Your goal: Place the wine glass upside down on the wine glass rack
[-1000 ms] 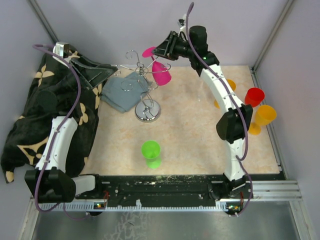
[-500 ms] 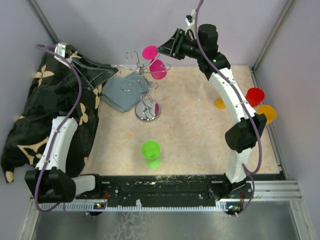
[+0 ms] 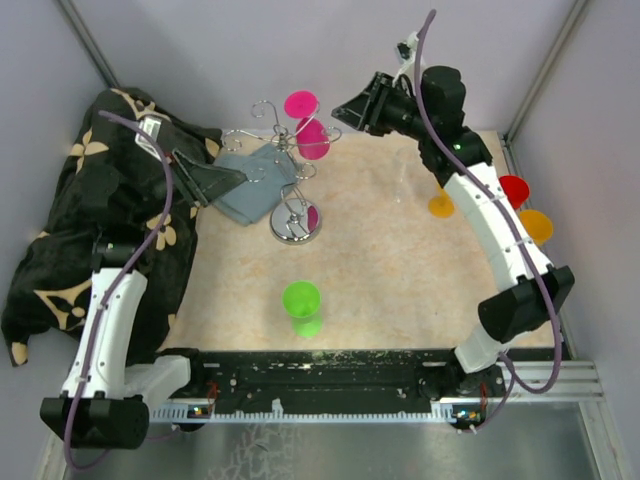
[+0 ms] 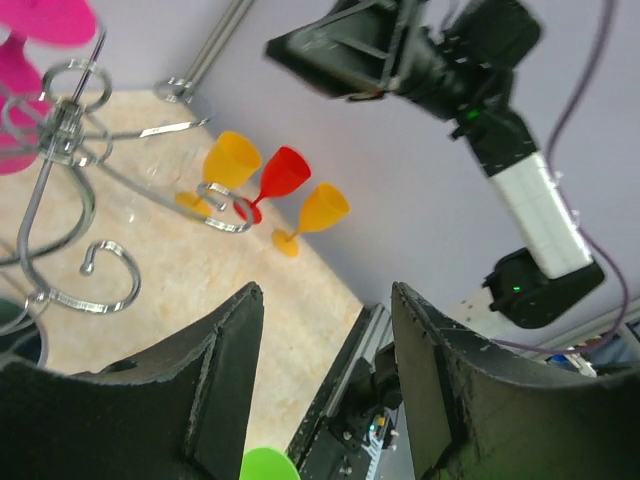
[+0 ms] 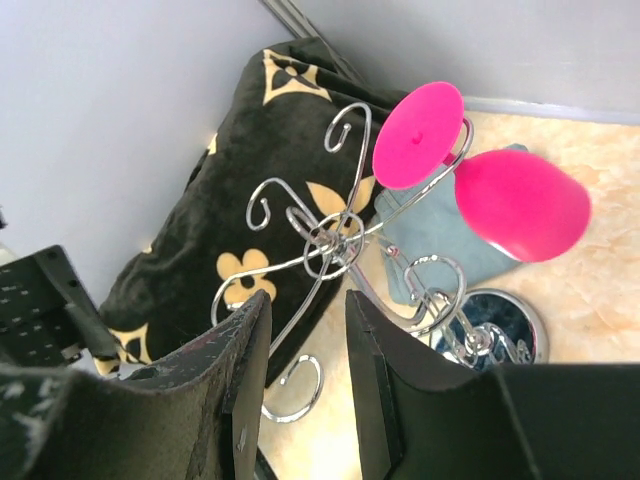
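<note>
Top external view: the wine glass (image 3: 313, 140) is seen hung upside down on the wine glass rack (image 3: 296, 225), foot uppermost and bowl tilted out from one curled loop arm, towards the back of the tabletop (image 3: 400, 260). The right hand (image 3: 340, 107) is held just beside the foot, jaws partly parted, with nothing gripped between them; the right wrist view confirms it. The left hand (image 3: 232, 180) is about half open and empty, poised over the grey cloth (image 3: 245, 190) close to the rack's loops.

The placing looks done, so the danger now lies in how the hands are taken away. If the right hand is swung sideways rather than drawn straight back, the foot could be clipped. The glass might then be set rocking and slipped out of its loop. A wire arm could also be snagged by the left hand's open jaws. In that case the light stand could be dragged or tipped, and the glass thrown off.
</note>
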Controlling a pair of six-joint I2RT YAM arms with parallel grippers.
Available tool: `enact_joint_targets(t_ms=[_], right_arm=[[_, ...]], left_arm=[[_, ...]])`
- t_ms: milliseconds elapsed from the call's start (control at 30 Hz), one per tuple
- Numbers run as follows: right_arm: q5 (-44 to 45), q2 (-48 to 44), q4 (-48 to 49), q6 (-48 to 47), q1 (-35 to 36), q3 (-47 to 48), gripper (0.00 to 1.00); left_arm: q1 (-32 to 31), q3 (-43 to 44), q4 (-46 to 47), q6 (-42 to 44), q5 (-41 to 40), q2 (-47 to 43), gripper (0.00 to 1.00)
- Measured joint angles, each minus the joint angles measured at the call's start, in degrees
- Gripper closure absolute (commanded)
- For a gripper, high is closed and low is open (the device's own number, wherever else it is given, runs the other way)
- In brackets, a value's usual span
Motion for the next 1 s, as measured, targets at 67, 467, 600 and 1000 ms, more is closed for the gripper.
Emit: enact_joint_targets(t_ms=[67,467,600,1000], right_arm=[[0.63,-2.73,0.22,-0.5,0.0,-2.05,0.63],[2.78,-10.25,0.9,-1.46,-0.04,-11.17,0.63],[2.84,-10.49,0.87,-1.53,-0.26,-12.24,0.63],[3.02,-12.15,1.75,-1.66,-0.28,-15.13,0.63]], left_arm=[[-0.76,-1.38,-5.51,4.0,-1.49,-1.77,0.41],[-9.75,-11.89,-33.03,19.82,-15.15,-11.96,0.43],[-16.35,-11.96,-39.21,22.45,-20.2,-13.07,0.45],[-25.94,-11.96,-52.39,25.73,-31.23,-10.6,0.48]])
